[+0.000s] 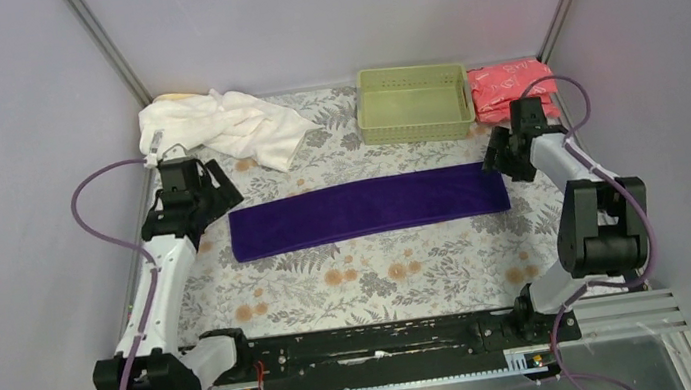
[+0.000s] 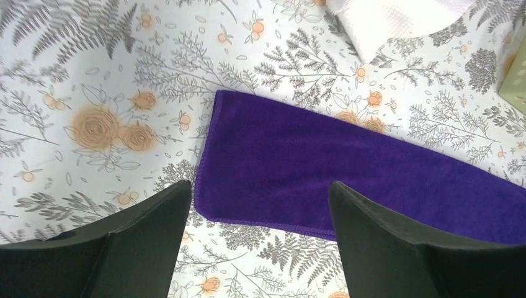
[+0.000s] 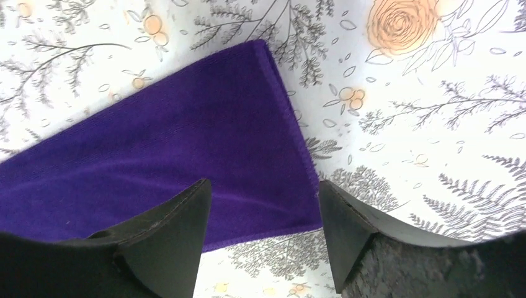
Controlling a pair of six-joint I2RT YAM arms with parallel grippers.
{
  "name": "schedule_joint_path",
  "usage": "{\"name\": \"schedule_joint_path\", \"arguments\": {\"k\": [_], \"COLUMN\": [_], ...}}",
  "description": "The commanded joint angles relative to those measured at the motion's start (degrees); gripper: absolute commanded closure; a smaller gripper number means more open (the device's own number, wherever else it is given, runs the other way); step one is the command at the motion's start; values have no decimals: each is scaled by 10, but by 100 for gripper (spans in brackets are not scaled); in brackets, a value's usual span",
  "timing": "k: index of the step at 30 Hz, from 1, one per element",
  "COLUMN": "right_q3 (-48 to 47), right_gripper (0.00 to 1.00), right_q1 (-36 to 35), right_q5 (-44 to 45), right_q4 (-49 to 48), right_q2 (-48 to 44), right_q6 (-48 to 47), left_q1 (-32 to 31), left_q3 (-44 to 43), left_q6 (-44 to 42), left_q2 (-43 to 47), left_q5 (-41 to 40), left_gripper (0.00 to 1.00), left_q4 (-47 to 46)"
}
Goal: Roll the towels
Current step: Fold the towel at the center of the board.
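Now both arms reach forward, wrists turned inward; we note the left gripper (image 1: 217,196) (image 2: 259,186) poised at the left end of the purple towel (image 1: 369,209) (image 2: 347,167) (image 3: 173,143), jaws wide, gripping nothing; the right gripper (image 1: 502,158) (image 3: 263,186) at its right end, likewise spread and empty. We count three towels: one purple towel, flat, a long strip across the floral cloth (image 1: 382,271); one white towel (image 1: 222,129), crumpled far left; one pale yellow towel (image 1: 175,97) peeking from behind it; one green basket (image 1: 416,127); pink-red packets (image 1: 507,88), number unclear.
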State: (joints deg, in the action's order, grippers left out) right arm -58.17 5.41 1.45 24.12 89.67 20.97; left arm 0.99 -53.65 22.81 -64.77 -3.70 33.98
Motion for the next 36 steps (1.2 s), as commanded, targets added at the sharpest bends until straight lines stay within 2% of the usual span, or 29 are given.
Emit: {"name": "schedule_joint_path", "arguments": {"k": [1, 11, 17, 23, 25, 29, 31, 32, 36], "right_q3": [-20, -30, -33, -35, -41, -47, -52, -55, -83], "right_gripper": [30, 43, 46, 51, 60, 87, 97, 100, 100], "right_q1": [0, 0, 0, 0, 0, 2, 9, 15, 40], "right_q5": [58, 10, -36, -27, -28, 7, 36, 54, 173], "right_q4": [33, 23, 31, 46, 54, 63, 64, 65, 80], "right_q2": [30, 84, 132, 181, 197, 215, 213, 209, 183], "right_q6": [-42, -130, -144, -139, -140, -142, -139, -136, -115], "left_q1": [-44, -99, -112, -114, -115, -116, -116, -116, -116], "left_q3": [13, 16, 14, 16, 17, 18, 18, 19, 20], "left_q6": [-21, -22, -23, -23, -23, -23, -23, -23, -22], "left_q2": [21, 36, 41, 42, 42, 42, 42, 41, 39], "left_q5": [-100, -121, -131, -131, -131, -132, -133, -133, -130], "left_gripper": [16, 8, 7, 7, 7, 7, 7, 7, 7], "left_q4": [13, 7, 7, 6, 6, 6, 6, 6, 5]}}
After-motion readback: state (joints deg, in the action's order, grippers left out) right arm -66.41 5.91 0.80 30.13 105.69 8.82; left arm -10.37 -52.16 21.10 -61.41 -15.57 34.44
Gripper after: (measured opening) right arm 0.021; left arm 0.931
